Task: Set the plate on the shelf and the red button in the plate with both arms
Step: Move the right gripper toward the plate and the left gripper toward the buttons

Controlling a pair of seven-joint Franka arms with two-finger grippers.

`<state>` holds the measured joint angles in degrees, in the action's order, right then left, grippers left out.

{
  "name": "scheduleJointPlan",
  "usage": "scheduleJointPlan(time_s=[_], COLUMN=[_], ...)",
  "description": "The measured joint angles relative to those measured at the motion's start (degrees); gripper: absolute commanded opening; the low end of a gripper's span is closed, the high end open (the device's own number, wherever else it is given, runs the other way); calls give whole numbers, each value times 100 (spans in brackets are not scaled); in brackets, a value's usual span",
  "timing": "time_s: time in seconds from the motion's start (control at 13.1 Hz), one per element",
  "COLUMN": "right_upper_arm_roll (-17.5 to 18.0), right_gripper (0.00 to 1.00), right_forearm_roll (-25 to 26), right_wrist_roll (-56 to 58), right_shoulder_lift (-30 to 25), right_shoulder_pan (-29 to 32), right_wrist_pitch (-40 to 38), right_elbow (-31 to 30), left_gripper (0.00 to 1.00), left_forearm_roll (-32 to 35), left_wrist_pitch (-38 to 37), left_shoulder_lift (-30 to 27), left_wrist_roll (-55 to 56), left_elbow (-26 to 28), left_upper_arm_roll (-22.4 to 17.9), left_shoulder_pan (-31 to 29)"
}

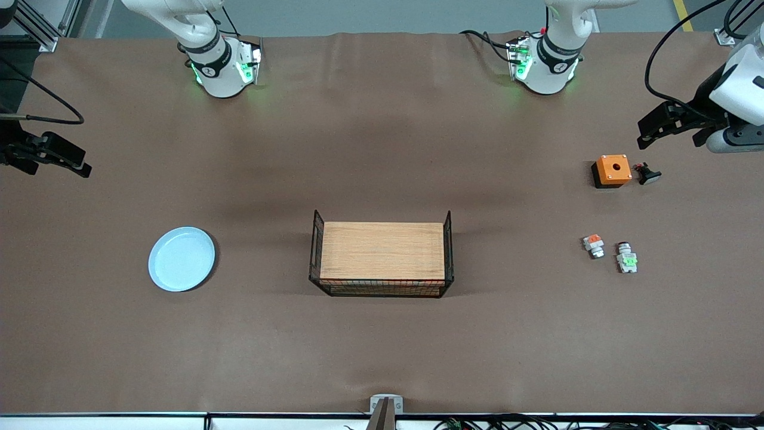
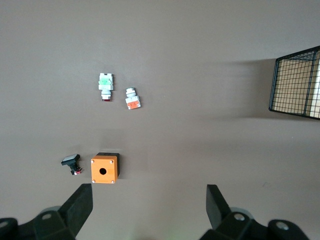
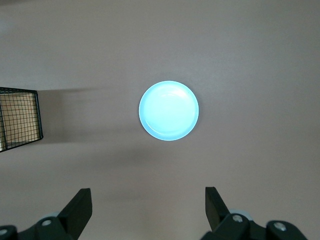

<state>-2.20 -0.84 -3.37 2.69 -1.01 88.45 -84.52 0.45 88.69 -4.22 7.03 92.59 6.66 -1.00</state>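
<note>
- The step in hand looks like the very start: neither task object is touched, and both arms hang high at their ends of the table.
- The left gripper (image 2: 150, 210) hovers with fingers spread wide and empty over the table edge at the left arm's end, above the orange box (image 1: 613, 169).
- The right gripper (image 3: 148, 210) hovers spread and empty over the edge at the right arm's end.
- The plate (image 1: 181, 258) lies flat on the brown cloth toward the right arm's end, well apart from the wire basket (image 1: 314, 251) that holds the wooden board (image 1: 382, 249) at the table's middle.
- The red button (image 1: 627, 258), the white module with the green tab, sits toward the left arm's end, nearer the front camera than the orange box and just beside the orange-tab module (image 1: 593, 245), not touching it.
- Next, I judge, each arm must descend: the right onto the plate's thin rim, the left squarely over the green-tab module, avoiding its neighbour.
- Count: one plate, one basket with one board, one orange box, two white modules, one small black switch (image 1: 648, 174) beside the box.
</note>
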Motion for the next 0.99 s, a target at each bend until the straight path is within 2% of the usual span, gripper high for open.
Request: scheduleJointPlan(time_s=[0.38, 0.53, 0.76, 0.99], right_upper_arm_roll=[-1, -5, -6, -6], right_gripper=[100, 100, 100, 100], right_forearm_roll=[0, 0, 0, 0], right_wrist_roll=[0, 0, 0, 4], right_shoulder_lift=[1, 12, 56, 125], right_shoulder_pan=[0, 0, 0, -21], right_wrist_pitch=[0, 0, 0, 0], right_elbow=[1, 1, 2, 4], left_gripper=[100, 100, 100, 100], left_forearm_roll=[42, 119, 124, 483], left_wrist_pitch=[-5, 49, 529, 1361], left_shoulder_lift=[34, 213, 731, 1114], left_wrist_roll=[-2, -91, -499, -554], left_elbow=[-29, -28, -2, 337], left_upper_arm_roll=[-33, -46, -63, -64], left_shoulder_pan=[-72, -279, -719, -798])
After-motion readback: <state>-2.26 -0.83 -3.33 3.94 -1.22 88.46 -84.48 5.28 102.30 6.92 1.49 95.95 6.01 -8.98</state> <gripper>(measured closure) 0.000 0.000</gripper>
